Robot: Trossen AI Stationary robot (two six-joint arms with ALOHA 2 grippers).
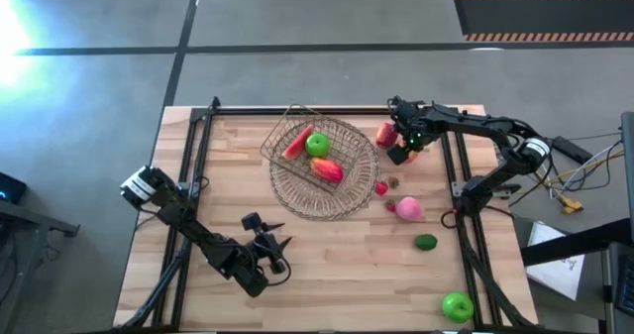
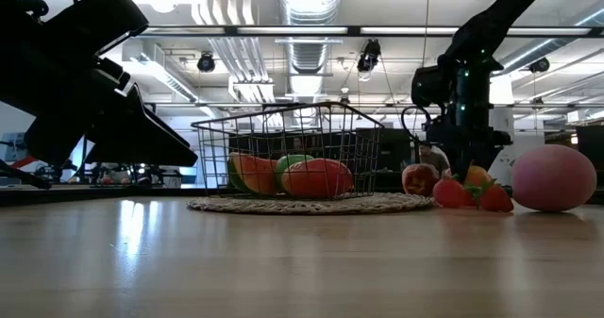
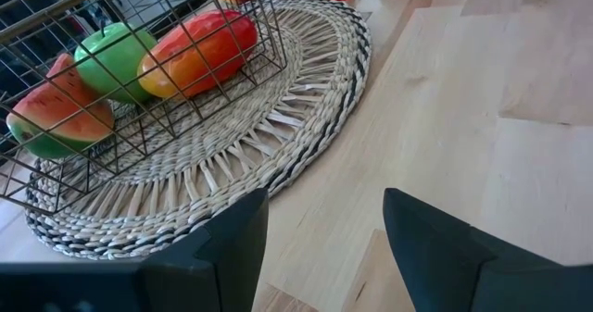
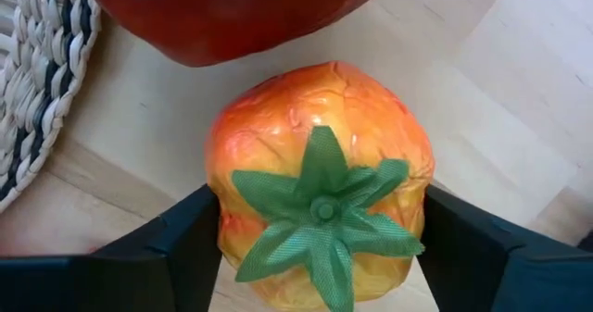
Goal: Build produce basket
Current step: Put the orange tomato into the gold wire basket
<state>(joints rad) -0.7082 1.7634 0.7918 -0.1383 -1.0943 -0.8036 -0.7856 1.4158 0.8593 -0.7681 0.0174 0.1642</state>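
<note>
The right gripper has its jaws set on either side of an orange-red tomato-like piece with a green fabric calyx, the dark fingers touching its flanks, and this piece sits on the worktop just beside a red fruit at the far right edge of the round woven mat. On that mat stands the wire basket, holding a green apple, a watermelon slice and a red-orange piece, while a pink fruit, a dark green piece, small red pieces and another green apple lie spread on the worktop's right side. The left gripper waits with jaws wide at the near left of the worktop, pointing toward the mat.
</note>
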